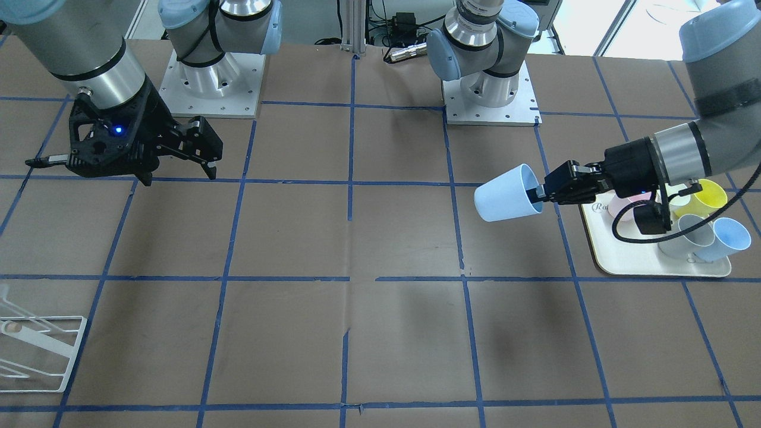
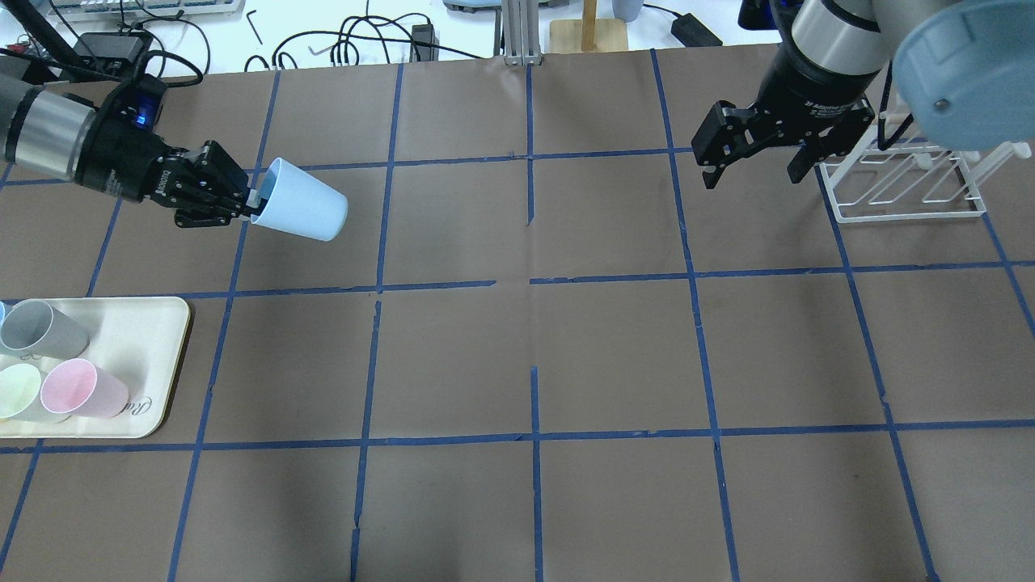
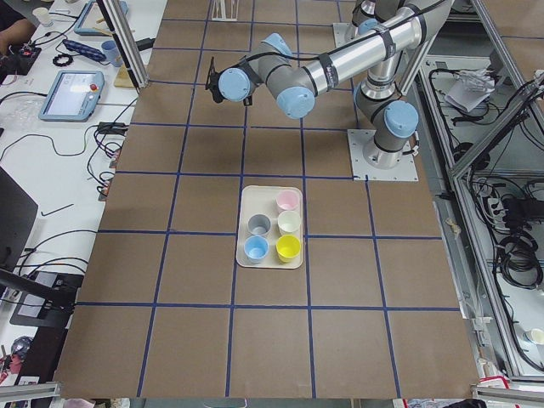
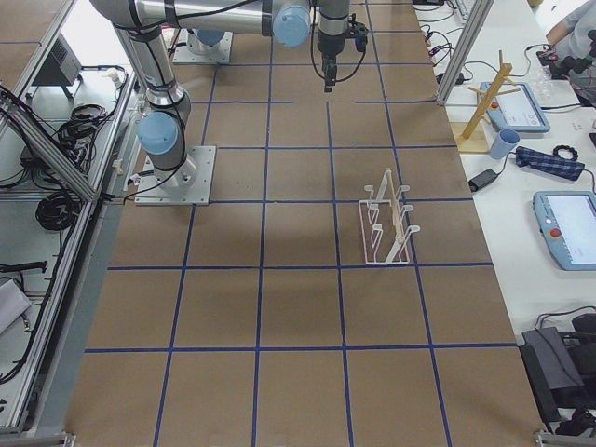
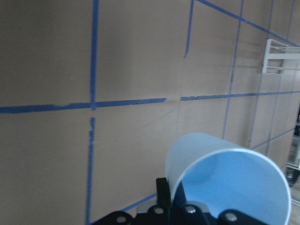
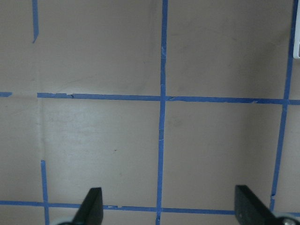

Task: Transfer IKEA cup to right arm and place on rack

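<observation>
The IKEA cup (image 1: 505,193), a pale sky-blue tumbler, hangs on its side above the table. My left gripper (image 1: 544,191) is shut on its rim, one finger inside the mouth. The cup (image 2: 303,210) and left gripper (image 2: 247,206) sit at the left of the overhead view. The left wrist view shows the cup's open mouth (image 5: 225,180). My right gripper (image 2: 752,176) is open and empty, far from the cup, just left of the white wire rack (image 2: 906,190). Its spread fingers (image 6: 91,208) show over bare table. In the front-facing view the right gripper (image 1: 178,174) is at the upper left.
A cream tray (image 1: 630,261) beside the left arm holds a grey cup (image 1: 692,232), a deeper blue cup (image 1: 728,238), a yellow cup (image 1: 707,196) and a pink cup (image 2: 81,390). Blue tape lines grid the brown table. Both arm bases stand at the robot's edge.
</observation>
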